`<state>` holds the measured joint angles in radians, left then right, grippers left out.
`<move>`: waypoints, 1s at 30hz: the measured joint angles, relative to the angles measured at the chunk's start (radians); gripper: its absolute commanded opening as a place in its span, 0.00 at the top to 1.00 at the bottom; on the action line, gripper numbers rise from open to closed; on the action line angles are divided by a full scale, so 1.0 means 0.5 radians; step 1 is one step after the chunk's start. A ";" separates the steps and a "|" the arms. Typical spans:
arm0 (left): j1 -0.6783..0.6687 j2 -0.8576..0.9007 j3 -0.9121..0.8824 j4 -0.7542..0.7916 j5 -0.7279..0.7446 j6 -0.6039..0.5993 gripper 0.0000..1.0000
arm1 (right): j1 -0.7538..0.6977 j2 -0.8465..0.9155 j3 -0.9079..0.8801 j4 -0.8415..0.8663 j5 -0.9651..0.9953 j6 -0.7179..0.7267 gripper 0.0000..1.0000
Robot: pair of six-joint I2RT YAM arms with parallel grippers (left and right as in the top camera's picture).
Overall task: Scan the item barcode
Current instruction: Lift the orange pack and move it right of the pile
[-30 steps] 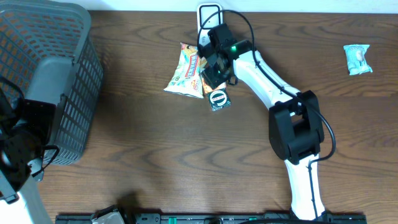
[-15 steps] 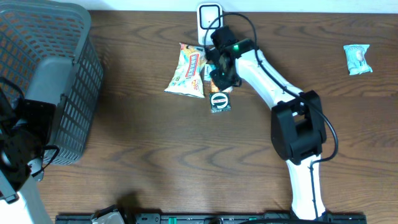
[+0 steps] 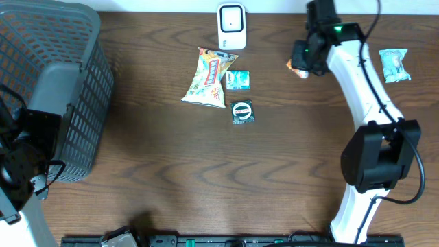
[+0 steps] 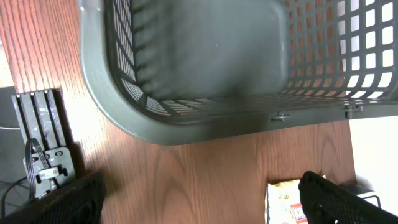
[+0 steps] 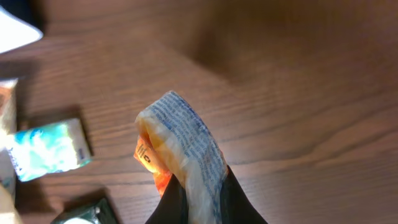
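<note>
The right tool (image 5: pixel 200 199) is gripping an orange-and-white snack packet (image 5: pixel 177 140) by its lower end, jaws closed tight on it. It is holding the packet, seemingly clear of the tabletop (image 3: pixel 206 178), near the far edge, between the white scanner (image 3: pixel 231 18) and the right edge. The pick-up is looking done. Letting the packet go onto the table here, right of the scanner, is what comes next, and which way the barcode is facing I cannot tell. The left tool (image 4: pixel 202 202) is hanging wide open and empty beside the grey basket (image 4: pixel 186 121) at the left edge.
</note>
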<state>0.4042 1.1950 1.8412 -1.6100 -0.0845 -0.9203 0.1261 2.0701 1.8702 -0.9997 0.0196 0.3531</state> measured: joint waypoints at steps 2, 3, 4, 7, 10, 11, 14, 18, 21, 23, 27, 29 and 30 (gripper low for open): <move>0.000 0.000 0.000 0.001 0.000 0.000 0.02 | -0.042 0.026 -0.110 0.056 -0.111 0.040 0.99; 0.000 0.000 0.000 0.001 0.000 0.000 0.02 | -0.050 0.043 -0.163 0.080 -0.159 0.053 0.98; 0.000 0.000 0.000 0.001 -0.001 0.000 0.03 | -0.053 0.065 -0.227 0.108 -0.211 0.063 0.93; 0.000 0.000 0.000 0.001 -0.001 0.000 0.02 | -0.044 0.133 -0.410 0.143 -0.303 0.103 0.63; 0.000 0.000 0.000 0.001 0.000 0.000 0.02 | -0.040 0.166 -0.484 0.092 -0.320 0.105 0.37; 0.000 0.000 0.000 0.001 0.000 0.000 0.02 | -0.040 0.166 -0.485 0.075 -0.323 0.092 0.34; 0.000 0.000 0.000 0.001 0.000 0.000 0.02 | -0.040 0.163 -0.443 -0.014 -0.312 0.027 0.30; 0.000 0.000 0.000 0.001 0.000 0.000 0.02 | -0.040 0.163 -0.332 -0.095 -0.298 -0.079 0.12; 0.000 0.000 0.000 0.001 0.000 0.000 0.02 | -0.040 0.153 -0.253 -0.043 -0.288 -0.197 0.01; 0.000 0.000 0.000 0.001 0.000 0.000 0.02 | -0.040 0.141 -0.229 0.014 -0.284 -0.282 0.01; 0.000 0.000 0.000 0.001 0.000 0.000 0.02 | -0.040 0.131 -0.222 0.041 -0.278 -0.380 0.01; 0.000 0.000 0.000 0.001 0.000 0.000 0.02 | -0.040 0.131 -0.222 0.059 -0.271 -0.427 0.08; 0.000 0.000 0.000 0.001 0.000 0.000 0.02 | -0.040 0.131 -0.222 0.070 -0.270 -0.476 0.21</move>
<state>0.4042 1.1950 1.8412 -1.6096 -0.0845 -0.9203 0.1059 2.1357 1.7592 -0.9646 -0.1154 0.1150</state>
